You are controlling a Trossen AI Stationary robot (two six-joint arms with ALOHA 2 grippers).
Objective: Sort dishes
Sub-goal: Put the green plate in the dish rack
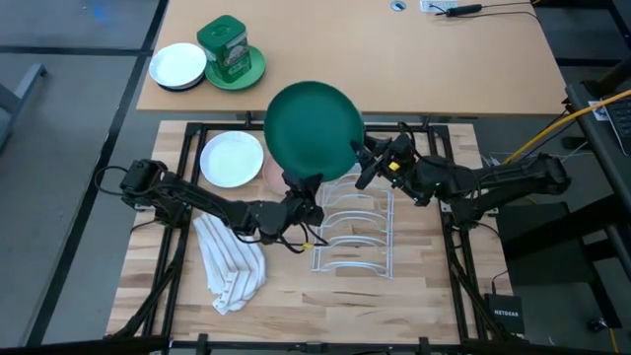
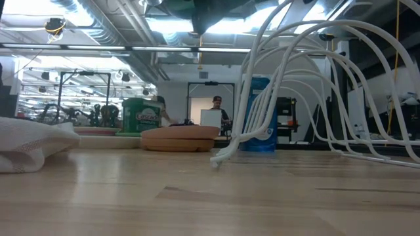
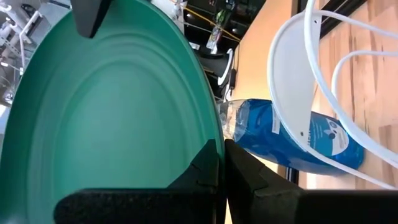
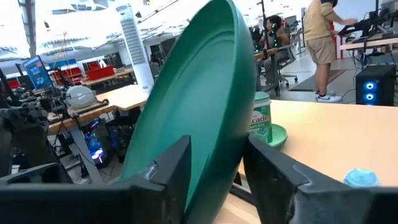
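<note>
A dark green plate (image 1: 314,128) hangs lifted above the far end of the white wire rack (image 1: 355,232). My left gripper (image 1: 303,187) is shut on its near rim. My right gripper (image 1: 363,163) is at the plate's right rim, open. In the right wrist view its fingers stand on either side of the plate (image 4: 199,106), and I cannot tell whether they touch it. A white plate (image 1: 232,159) lies flat on the table to the left, with a pinkish plate edge (image 1: 268,175) showing beside it. My left gripper pinches the green plate's rim (image 3: 214,146) between its two fingers, one finger on each face. The fingers come level from the table's near left. The plate stands out beyond the fingers, tilted and clear of the rack and the table.
A crumpled white cloth (image 1: 232,261) lies near the left front. A blue-labelled bottle (image 3: 292,134) stands behind the rack. On the far table stand a small white dish (image 1: 177,66) and a green plate bearing a green tin (image 1: 229,49). People stand in the room beyond.
</note>
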